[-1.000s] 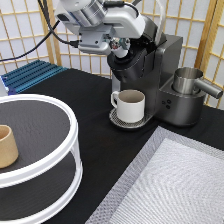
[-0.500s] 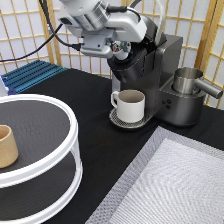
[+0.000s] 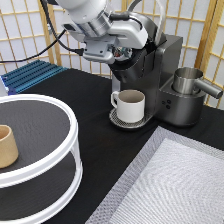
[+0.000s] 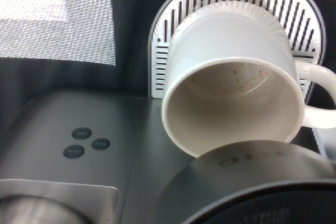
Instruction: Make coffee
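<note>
One gripper (image 3: 121, 52) sits at my coffee machine's (image 3: 160, 75) brew head; I cannot tell its grasp. Below, a glossy white ceramic mug (image 3: 131, 105) stands on the round slotted drip tray (image 3: 117, 120).

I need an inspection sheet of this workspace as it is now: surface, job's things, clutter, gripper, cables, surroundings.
Surface: black table; grey mat at the exterior view's bottom right.
Job's things: coffee machine; white mug on its drip tray; pod not seen.
Clutter: tan cup on white two-tier stand; steel pitcher; blue rack.
Gripper: gripper at the machine's head, above the mug; shut.
Cables: black cable along the arm.
Surroundings: paper screen.
</note>
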